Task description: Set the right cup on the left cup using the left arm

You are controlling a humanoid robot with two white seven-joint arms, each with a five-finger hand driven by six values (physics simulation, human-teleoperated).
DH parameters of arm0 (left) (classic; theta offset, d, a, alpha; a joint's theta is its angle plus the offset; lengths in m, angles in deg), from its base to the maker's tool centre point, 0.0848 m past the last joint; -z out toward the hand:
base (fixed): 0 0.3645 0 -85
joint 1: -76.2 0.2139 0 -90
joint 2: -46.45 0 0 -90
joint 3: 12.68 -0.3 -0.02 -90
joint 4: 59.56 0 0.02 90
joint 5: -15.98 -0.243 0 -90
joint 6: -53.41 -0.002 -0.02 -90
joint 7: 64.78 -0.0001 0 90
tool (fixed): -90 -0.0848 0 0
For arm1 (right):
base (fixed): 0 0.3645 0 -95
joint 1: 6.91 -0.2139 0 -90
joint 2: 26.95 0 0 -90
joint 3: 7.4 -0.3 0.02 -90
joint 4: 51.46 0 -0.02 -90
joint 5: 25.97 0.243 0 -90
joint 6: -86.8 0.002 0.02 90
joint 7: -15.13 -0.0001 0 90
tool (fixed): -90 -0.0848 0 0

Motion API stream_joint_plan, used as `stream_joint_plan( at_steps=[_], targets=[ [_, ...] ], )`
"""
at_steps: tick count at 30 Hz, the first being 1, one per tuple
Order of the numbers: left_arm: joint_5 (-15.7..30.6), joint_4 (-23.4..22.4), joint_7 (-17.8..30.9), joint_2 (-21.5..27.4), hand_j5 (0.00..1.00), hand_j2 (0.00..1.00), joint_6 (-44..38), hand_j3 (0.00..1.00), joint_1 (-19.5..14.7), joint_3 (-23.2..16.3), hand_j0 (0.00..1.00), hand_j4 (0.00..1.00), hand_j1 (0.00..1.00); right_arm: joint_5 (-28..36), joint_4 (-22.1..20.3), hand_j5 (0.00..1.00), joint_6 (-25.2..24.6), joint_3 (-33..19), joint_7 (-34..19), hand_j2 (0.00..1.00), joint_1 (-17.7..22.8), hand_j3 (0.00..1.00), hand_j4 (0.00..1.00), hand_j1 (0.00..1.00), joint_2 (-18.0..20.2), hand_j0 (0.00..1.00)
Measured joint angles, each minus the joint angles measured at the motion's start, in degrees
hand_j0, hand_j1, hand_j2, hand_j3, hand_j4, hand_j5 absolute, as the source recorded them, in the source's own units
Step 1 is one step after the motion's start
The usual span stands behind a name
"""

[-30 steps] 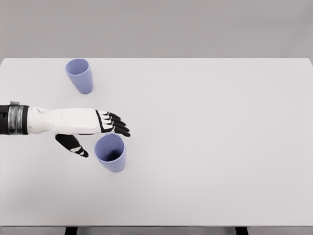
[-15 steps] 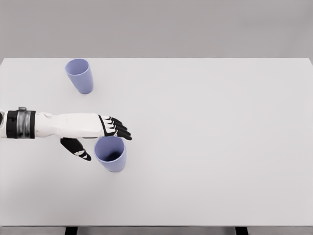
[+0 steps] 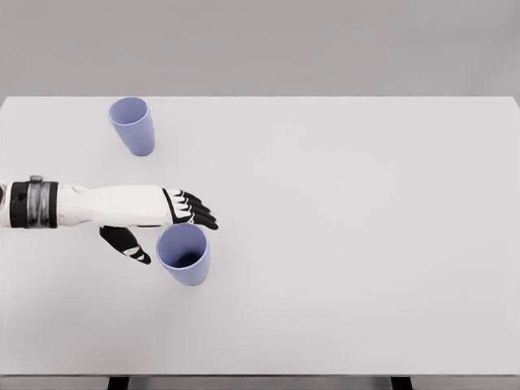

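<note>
Left hand (image 3: pixel 154 218) spread wide beside near cup (image 3: pixel 184 253), fingers overlapping its rim, forearm cut off at left edge.

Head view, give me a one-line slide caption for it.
Left hand open beside the near cup, not yet grasping; far cup upright at the table's back left.

Setting: simulated tabletop test scene, not a furnished room. Evidence: flat rendered look, uniform shadow-light surfaces. One plain white table (image 3: pixel 366 244) fills most of the head view; two dark legs show under its near edge. Backdrop is a featureless grey wall (image 3: pixel 325 45), without windows, shelving or fixtures. On the table only two identical lavender cups (image 3: pixel 132 124) (image 3: pixel 184 253), both upright. A white robot arm (image 3: pixel 89 205) enters from the left edge.
</note>
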Motion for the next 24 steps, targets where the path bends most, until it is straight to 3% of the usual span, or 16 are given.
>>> stream_joint_plan(
  at_steps=[11, 24],
  targets=[
    [-1.74, 1.91, 0.00, -0.54, 1.00, 1.00, 0.00, 1.00, 1.14, 0.42, 1.00, 1.00, 1.00, 0.00, -0.03, 1.00, 0.00, 0.00, 0.00, 1.00, 0.00, 1.00, 1.00, 1.00, 0.00, 1.00],
    [-4.31, -0.94, 0.00, -3.31, 1.00, 1.00, 0.00, 1.00, 2.81, 1.83, 1.00, 1.00, 1.00, 0.00, -0.01, 1.00, 0.00, 0.00, 0.00, 1.00, 0.00, 1.00, 1.00, 1.00, 0.00, 1.00]
  ],
)
